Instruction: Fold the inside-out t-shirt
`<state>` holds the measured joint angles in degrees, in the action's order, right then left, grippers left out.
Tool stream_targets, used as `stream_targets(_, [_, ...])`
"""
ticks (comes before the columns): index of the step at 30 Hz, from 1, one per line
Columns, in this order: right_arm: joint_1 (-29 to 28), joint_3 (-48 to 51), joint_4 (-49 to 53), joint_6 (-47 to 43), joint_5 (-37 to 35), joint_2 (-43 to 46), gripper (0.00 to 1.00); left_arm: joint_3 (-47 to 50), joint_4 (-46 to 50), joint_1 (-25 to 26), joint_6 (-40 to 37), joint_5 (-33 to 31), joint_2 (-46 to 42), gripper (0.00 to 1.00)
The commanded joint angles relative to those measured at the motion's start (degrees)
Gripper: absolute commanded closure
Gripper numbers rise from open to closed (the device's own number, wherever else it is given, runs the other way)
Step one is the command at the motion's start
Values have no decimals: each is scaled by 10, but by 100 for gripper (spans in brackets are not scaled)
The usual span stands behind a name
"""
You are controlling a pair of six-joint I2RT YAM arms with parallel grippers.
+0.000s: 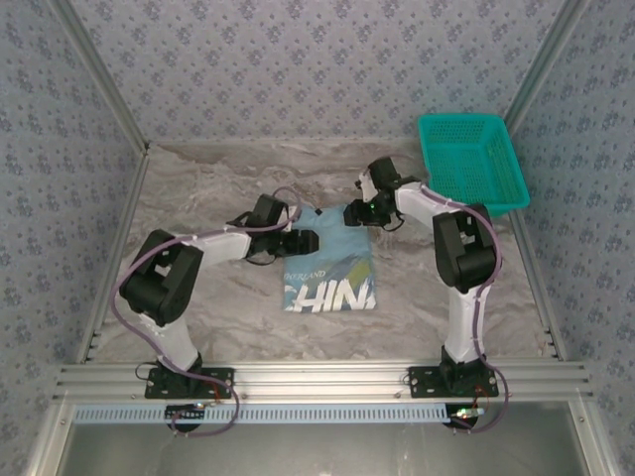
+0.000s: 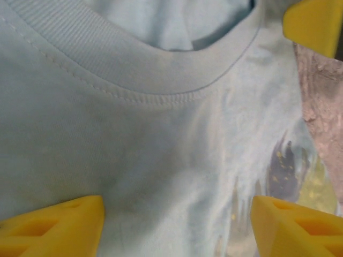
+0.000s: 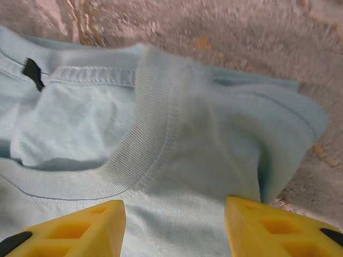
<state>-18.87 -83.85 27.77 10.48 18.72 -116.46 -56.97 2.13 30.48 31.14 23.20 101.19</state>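
The inside-out t-shirt (image 1: 329, 266) lies as a narrow light blue bundle at the table's middle, white lettering facing up at its near end. My left gripper (image 1: 302, 241) sits over its left side, below the collar, and my right gripper (image 1: 358, 214) at its far right corner. In the left wrist view the left gripper (image 2: 177, 230) is open, its yellow fingers (image 2: 53, 227) wide apart over the fabric just below the ribbed collar (image 2: 161, 80). The right gripper (image 3: 174, 230) is open too, straddling the shoulder fabric beside the collar (image 3: 144, 139). A small black tag (image 3: 32, 72) sits inside the neck.
A teal mesh basket (image 1: 471, 159) stands at the far right corner of the marbled table (image 1: 198, 198). Patterned walls close in the back and both sides. A yellow fingertip of the other gripper (image 2: 313, 24) shows at the top right of the left wrist view.
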Motion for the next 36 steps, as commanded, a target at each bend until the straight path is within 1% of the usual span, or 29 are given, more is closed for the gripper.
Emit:
stream_targets(1, [8, -9, 31, -32, -43, 48, 44, -38, 46, -16, -3, -59, -48, 27])
stream_targets(3, [15, 0, 19, -26, -61, 55, 39, -64, 79, -37, -10, -94, -42, 26])
stream_targets(6, [30, -21, 23, -15, -70, 28, 36, -105, 119, -75, -21, -108, -4, 25])
stream_targets(8, [34, -29, 13, -13, -69, 12, 33, -135, 142, -96, -29, -100, 30, 24])
stream_targets(11, [36, -55, 17, -11, -57, -19, 29, -171, 151, -113, -37, -64, 75, 23])
stream_targets(14, [36, -78, 21, -14, -38, -47, 28, -205, 164, -112, -44, -34, 111, 23])
stream_targets(17, [32, -91, 25, -15, -19, -66, 27, -216, 161, -106, -43, -22, 131, 23])
stream_targets(22, [27, -70, 20, -15, -7, -70, 29, -222, 159, -93, -46, -8, 163, 23])
stream_targets(30, [14, -43, 4, -7, 22, -71, 35, -204, 118, -77, -35, 29, 184, 31])
stream_targets(36, [7, -31, -16, 9, 52, -68, 42, -209, 106, -70, -34, 45, 195, 38])
